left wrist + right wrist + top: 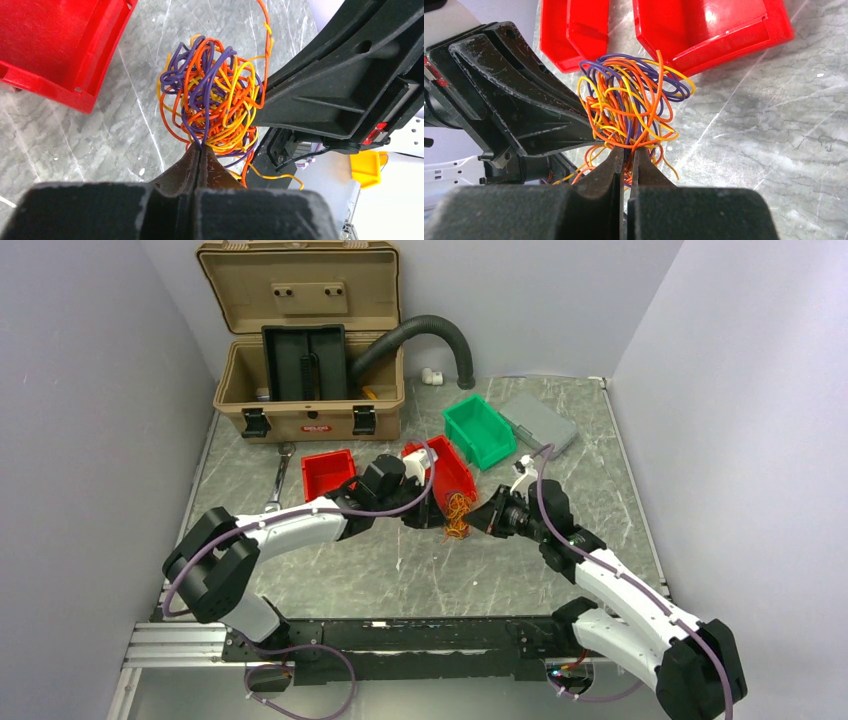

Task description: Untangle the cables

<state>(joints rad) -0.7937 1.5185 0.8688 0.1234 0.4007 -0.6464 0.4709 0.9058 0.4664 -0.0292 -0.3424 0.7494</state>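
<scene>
Your left gripper [200, 152] is pinched closed on a few purple and orange strands at the left side of the cables [458, 512], a tight ball of orange, yellow and purple wire. Your right gripper [626, 152] is clamped on strands at the ball's right side. Both hold the same tangle from opposite sides, with their fingertips close together.

The tangle is about the middle of the table [400, 570], just on the near side of an upright red bin [452, 468]. You cannot tell whether it touches the tabletop. A second red bin [327, 473] stands to the left. A green bin [480, 430] and a grey case [540, 422] lie farther back on the right, and an open tan toolbox [300, 412] sits at the far left.
</scene>
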